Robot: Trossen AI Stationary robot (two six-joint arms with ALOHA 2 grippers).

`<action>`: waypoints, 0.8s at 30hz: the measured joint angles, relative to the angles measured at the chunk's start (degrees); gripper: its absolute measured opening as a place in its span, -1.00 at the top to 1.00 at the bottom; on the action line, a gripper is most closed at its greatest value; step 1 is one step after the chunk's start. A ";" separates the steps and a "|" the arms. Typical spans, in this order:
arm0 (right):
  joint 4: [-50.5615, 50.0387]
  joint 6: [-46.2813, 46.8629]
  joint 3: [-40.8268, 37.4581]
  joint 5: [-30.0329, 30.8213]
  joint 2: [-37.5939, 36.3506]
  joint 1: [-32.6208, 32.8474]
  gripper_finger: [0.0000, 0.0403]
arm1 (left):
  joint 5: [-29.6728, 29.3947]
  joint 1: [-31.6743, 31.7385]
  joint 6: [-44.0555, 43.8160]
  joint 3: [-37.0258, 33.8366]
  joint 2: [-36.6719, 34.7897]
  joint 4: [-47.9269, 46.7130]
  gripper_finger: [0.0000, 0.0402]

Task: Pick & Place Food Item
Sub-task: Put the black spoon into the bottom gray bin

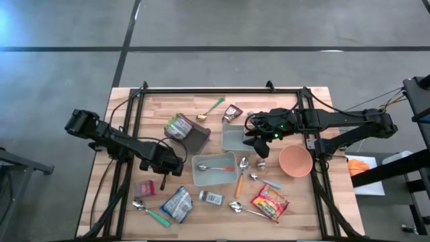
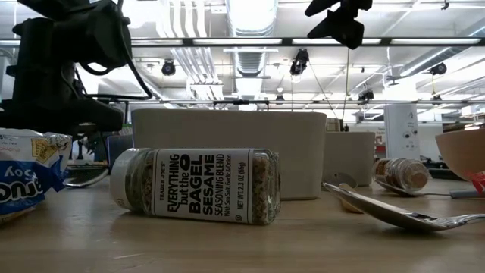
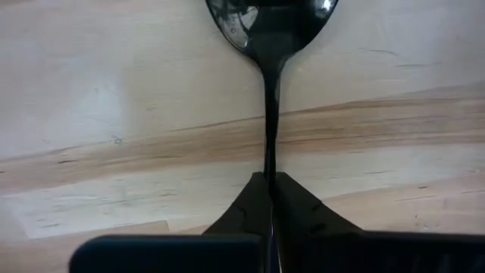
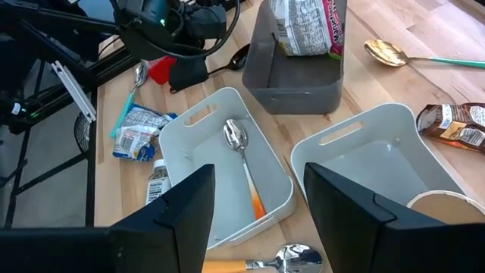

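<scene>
Seasoning jar (image 2: 195, 186) blocks low passage toward bin (image 2: 227, 152)

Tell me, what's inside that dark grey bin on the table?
A crinkly food packet stands in the dark grey bin, sticking out above its rim. The bin's walls hide anything lying beneath the packet.

high: I look straight down on the whole table (image 1: 222, 101), both arms in frame | low: I sit at tabletop level, close behind a seasoning jar (image 2: 195, 186), facing the room | left wrist: pressed near the wood over a dark spoon (image 3: 269, 30) | right wrist: angled down on the white bin (image 4: 227, 163), shared with high.
</scene>
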 joint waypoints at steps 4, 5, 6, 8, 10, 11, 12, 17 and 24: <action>0.00 0.00 0.00 0.00 0.00 0.00 0.01 | -0.29 0.00 -0.45 0.00 0.02 -0.07 0.99; 0.00 0.00 0.00 0.00 0.00 0.00 0.01 | -0.36 0.00 -0.93 0.00 -0.06 -0.10 0.99; 0.00 0.00 0.00 0.00 0.00 0.00 0.01 | -0.44 0.00 -1.52 0.00 -0.23 -0.11 0.99; 0.00 0.00 0.00 0.00 0.00 0.00 0.01 | -0.90 -0.04 -2.70 -0.16 -0.86 -0.10 0.99; 0.00 0.00 0.00 -0.02 0.00 0.00 0.01 | -1.39 -0.04 -3.63 -0.36 -1.63 -0.09 1.00; 0.00 0.00 0.00 -0.04 0.00 0.00 0.01 | -1.79 -0.04 -3.95 -0.46 -2.17 -0.14 1.00; 0.00 0.00 0.00 -0.04 0.00 0.00 0.01 | -2.56 -0.04 -4.28 -0.57 -2.72 -0.24 1.00; -0.01 -0.02 0.00 -0.20 0.00 0.00 0.01 | -5.41 0.07 -5.35 -0.77 -5.14 -1.03 1.00; -0.03 -0.24 -0.02 -0.92 0.00 0.00 0.01 | -3.85 -0.12 -5.32 -0.64 -7.99 -1.29 1.00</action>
